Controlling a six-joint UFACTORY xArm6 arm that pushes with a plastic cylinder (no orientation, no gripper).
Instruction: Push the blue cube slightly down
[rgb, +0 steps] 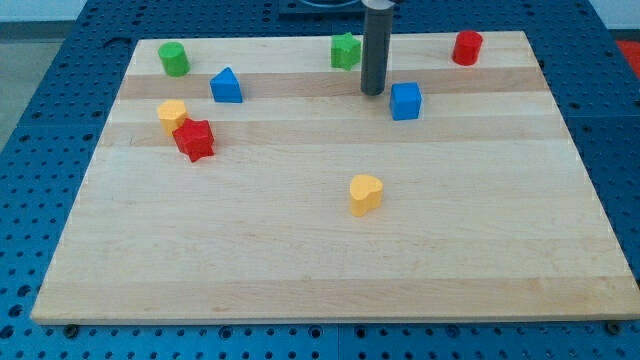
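Camera view. Blue cube (405, 101): on the worktop (320, 260) near its far edge, right of centre. Looks light, rigid and smooth, likely to slide easily; best pushed square on its far face. Rod tip (373, 93): just beside the cube's upper left; contact unclear. No hand fitted, nothing held. Green block (346, 50) partly hidden behind the rod; rod's top cut off.
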